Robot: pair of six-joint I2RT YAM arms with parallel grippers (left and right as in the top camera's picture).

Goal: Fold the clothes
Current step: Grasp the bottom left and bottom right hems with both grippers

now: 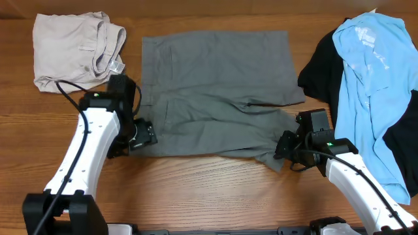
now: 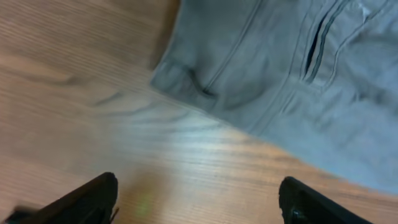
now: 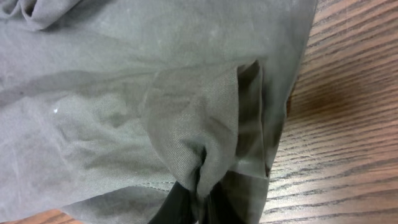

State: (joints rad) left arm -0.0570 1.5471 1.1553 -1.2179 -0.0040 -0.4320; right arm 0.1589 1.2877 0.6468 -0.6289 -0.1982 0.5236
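**Four garments on the desk (image 1: 215, 189), grey shorts spread in the middle**

The grey shorts (image 1: 215, 91) lie mostly flat and opened out at centre, lightly wrinkled, with a dark pocket slit showing. Their near right corner is bunched into a raised fold, pinched in the right end effector (image 3: 198, 199). The beige shorts (image 1: 75, 52) sit loosely folded at the far left, waistband turned toward the grey pair. At the right edge the light-blue T-shirt (image 1: 375, 72) lies crumpled across the black garment (image 1: 320, 65).

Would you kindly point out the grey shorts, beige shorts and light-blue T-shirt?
grey shorts (image 1: 215, 85): overhead view, flat middle panel.
beige shorts (image 1: 62, 55): overhead view, folded middle.
light-blue T-shirt (image 1: 375, 72): overhead view, upper body.
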